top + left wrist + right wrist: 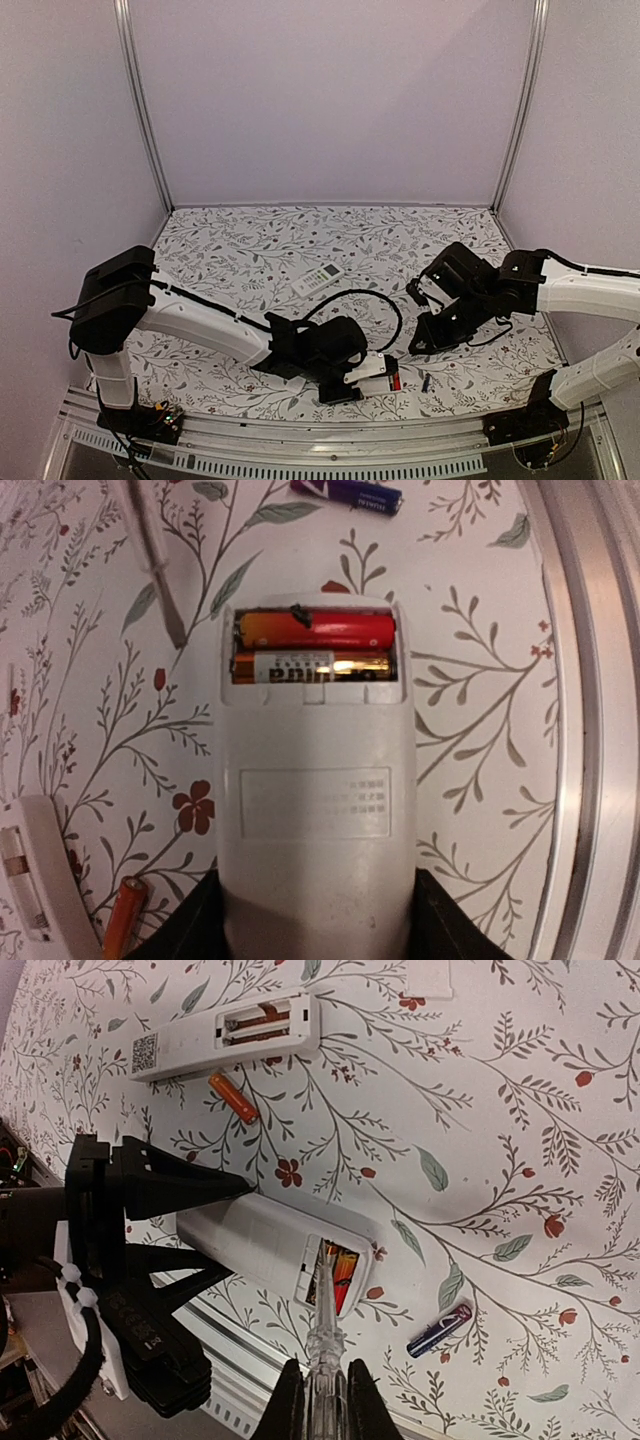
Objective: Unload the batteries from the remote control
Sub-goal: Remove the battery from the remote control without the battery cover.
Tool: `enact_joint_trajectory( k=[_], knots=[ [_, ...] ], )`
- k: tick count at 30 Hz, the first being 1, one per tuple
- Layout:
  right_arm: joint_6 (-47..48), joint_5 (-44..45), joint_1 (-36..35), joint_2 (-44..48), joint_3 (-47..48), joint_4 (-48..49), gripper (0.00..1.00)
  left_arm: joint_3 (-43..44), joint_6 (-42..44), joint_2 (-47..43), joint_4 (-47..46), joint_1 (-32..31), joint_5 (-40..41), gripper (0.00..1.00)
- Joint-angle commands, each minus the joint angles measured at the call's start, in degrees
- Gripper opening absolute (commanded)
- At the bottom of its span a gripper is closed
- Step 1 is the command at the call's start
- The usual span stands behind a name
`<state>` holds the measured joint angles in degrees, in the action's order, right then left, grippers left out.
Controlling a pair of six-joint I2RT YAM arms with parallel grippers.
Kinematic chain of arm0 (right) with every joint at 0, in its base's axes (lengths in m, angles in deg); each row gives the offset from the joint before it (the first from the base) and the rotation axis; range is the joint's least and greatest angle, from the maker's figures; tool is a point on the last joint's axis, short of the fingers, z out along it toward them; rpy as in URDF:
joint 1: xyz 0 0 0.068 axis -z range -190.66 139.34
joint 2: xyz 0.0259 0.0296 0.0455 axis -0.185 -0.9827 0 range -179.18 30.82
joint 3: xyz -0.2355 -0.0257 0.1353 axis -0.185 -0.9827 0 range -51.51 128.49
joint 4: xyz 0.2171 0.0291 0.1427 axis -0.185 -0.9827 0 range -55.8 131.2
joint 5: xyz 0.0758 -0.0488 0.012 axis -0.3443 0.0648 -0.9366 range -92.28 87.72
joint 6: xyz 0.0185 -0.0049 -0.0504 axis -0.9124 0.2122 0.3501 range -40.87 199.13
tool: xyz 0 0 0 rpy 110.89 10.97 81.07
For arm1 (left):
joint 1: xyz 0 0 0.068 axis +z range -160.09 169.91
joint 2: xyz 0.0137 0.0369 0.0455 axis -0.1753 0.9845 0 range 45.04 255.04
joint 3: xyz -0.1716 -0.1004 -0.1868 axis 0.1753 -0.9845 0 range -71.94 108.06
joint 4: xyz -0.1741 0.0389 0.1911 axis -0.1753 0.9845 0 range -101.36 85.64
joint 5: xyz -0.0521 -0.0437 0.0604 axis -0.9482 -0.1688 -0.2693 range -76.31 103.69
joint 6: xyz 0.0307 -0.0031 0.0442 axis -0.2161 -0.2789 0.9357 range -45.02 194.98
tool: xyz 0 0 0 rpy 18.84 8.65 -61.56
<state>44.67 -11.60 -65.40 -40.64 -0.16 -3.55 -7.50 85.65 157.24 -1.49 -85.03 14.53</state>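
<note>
The left gripper [315, 935], jaws half apart, clamps the remote [315, 810] by its sides, back up, likely to steady it with the open bay facing the other arm. Two batteries [315, 632] sit in that bay, not yet out. The right gripper [320, 1405], pinched tight on a clear stick [323, 1340], points its tip near the bay, probably to pry. An orange cell [232, 1097], a dark cell [438, 1330] and a second remote [230, 1035] lie on the floral table [560, 1110], with plain pale walls [330, 100] around it.

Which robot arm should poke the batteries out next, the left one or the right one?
The right. The right gripper holds a clear stick with its tip at the batteries in the opened remote. The left gripper is busy clamping that remote.
</note>
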Motion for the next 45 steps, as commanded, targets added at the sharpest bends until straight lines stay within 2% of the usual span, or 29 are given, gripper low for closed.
enact_joint_trajectory(
  k=[1,20,27,33,45],
  knots=[
    [0.6,0.9,-0.3,-0.4,-1.0,0.9,0.0,-3.7,1.0,5.7,10.2,1.3,2.4,0.29],
    [0.6,1.3,-0.3,-1.6,-3.0,0.2,0.0,-3.7,1.1,5.8,10.3,1.2,2.4,0.29],
    [0.4,-2.6,-0.3,-1.4,-3.2,-1.1,0.0,-3.7,1.0,5.9,10.3,1.2,2.6,0.29],
    [0.6,-6.4,-1.2,-1.2,-3.7,-3.4,0.0,-3.7,1.1,6.2,10.3,1.4,2.7,0.28],
    [-1.2,-5.4,-2.4,0.2,-2.4,-9.6,0.0,-3.5,0.9,6.7,10.7,2.5,2.7,0.28]
  ],
)
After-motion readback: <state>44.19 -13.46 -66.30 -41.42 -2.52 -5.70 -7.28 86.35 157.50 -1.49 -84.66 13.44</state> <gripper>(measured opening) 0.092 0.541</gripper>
